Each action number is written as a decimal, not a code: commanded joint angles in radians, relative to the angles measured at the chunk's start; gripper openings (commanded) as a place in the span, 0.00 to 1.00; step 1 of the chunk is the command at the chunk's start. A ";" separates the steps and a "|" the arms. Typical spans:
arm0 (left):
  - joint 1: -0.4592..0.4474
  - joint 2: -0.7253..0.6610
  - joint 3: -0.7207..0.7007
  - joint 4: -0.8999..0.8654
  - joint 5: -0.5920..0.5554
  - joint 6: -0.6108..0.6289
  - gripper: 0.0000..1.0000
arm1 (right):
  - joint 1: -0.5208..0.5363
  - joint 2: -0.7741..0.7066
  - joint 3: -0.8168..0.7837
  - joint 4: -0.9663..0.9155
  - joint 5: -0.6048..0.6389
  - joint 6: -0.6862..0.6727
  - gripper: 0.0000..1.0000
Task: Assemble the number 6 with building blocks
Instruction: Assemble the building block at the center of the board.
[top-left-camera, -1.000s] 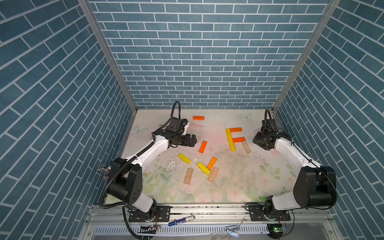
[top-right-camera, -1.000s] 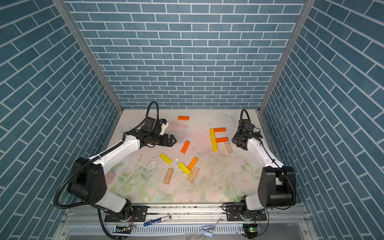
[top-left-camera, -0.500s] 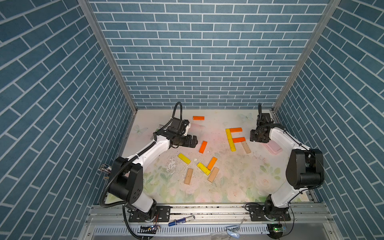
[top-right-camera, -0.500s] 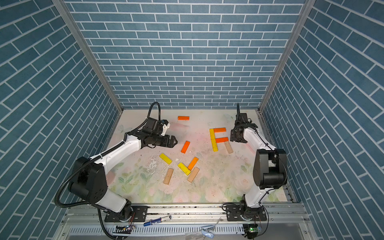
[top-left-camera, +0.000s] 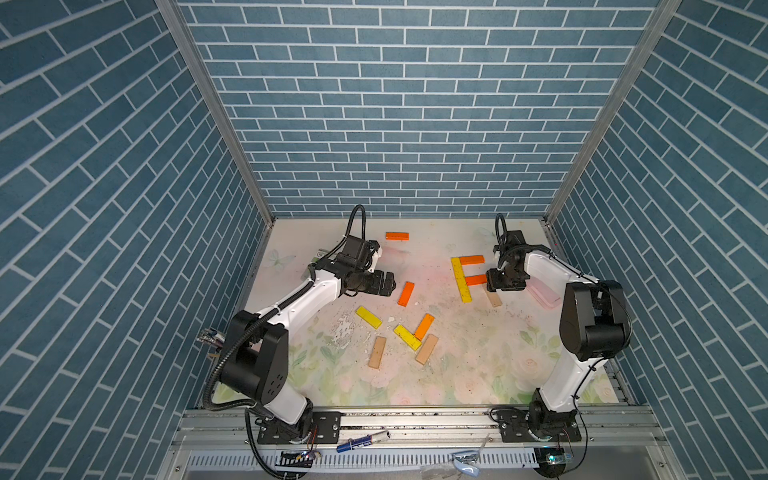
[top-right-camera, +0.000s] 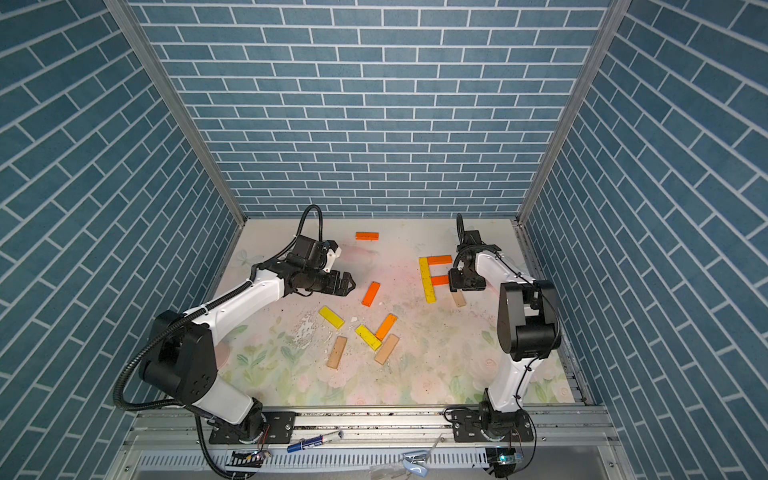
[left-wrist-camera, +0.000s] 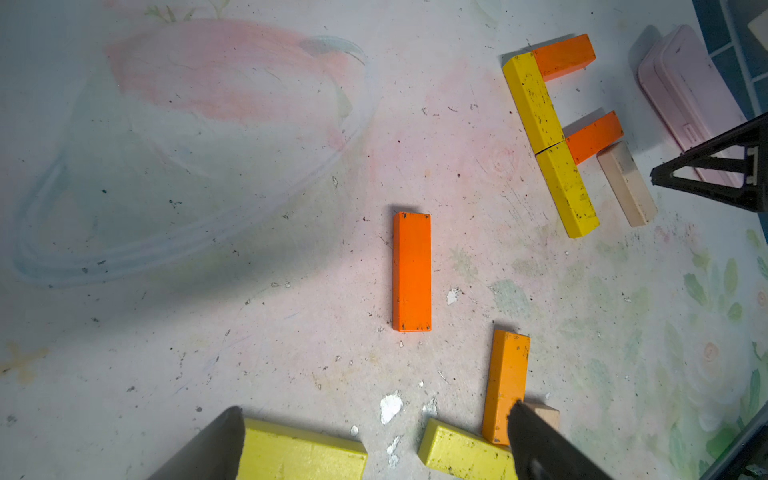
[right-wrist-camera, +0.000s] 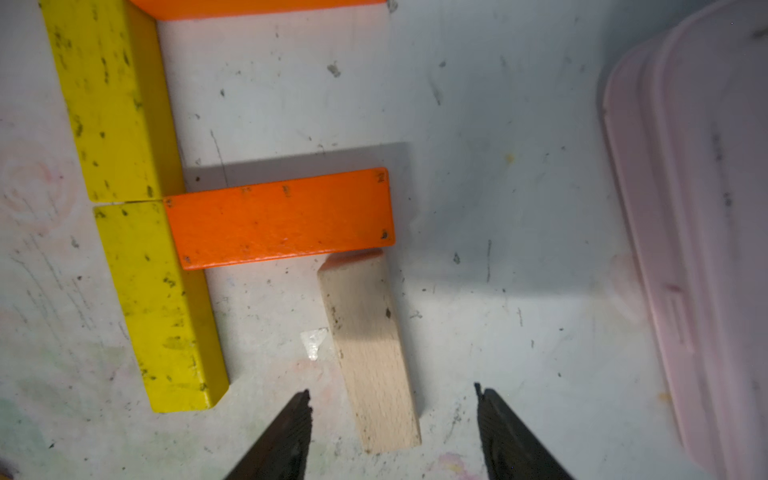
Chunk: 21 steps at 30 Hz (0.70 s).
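Note:
Two yellow building blocks (top-left-camera: 461, 279) lie end to end as a column, with two orange blocks (top-left-camera: 472, 259) (right-wrist-camera: 278, 218) branching off toward the right wall. A tan block (right-wrist-camera: 370, 353) lies askew under the lower orange one. My right gripper (right-wrist-camera: 392, 390) (top-left-camera: 496, 284) hangs over this tan block, open, with a gap on each side. My left gripper (left-wrist-camera: 374, 409) (top-left-camera: 388, 283) is wide open and empty beside a loose orange block (left-wrist-camera: 411, 272) (top-left-camera: 406, 293). Loose yellow (top-left-camera: 368, 317), orange (top-left-camera: 424, 326) and tan (top-left-camera: 377, 352) blocks lie nearer the front.
A pink rounded case (top-left-camera: 542, 293) (right-wrist-camera: 698, 249) lies by the right wall, just to the right of my right gripper. One orange block (top-left-camera: 397, 236) sits near the back wall. White flakes (top-left-camera: 345, 328) litter the mat. Blue brick walls close in three sides.
The right gripper has moved away from the right wall to above the tan block, and its jaws have widened. The left gripper has barely moved.

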 joint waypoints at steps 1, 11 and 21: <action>-0.004 0.009 0.026 -0.021 -0.010 0.007 0.99 | 0.009 0.038 0.037 -0.034 -0.007 -0.062 0.66; -0.003 0.012 0.028 -0.024 -0.014 0.009 0.99 | 0.025 0.129 0.085 -0.048 0.030 -0.091 0.65; -0.004 0.017 0.030 -0.024 -0.011 0.009 0.99 | 0.030 0.166 0.091 -0.032 0.025 -0.090 0.61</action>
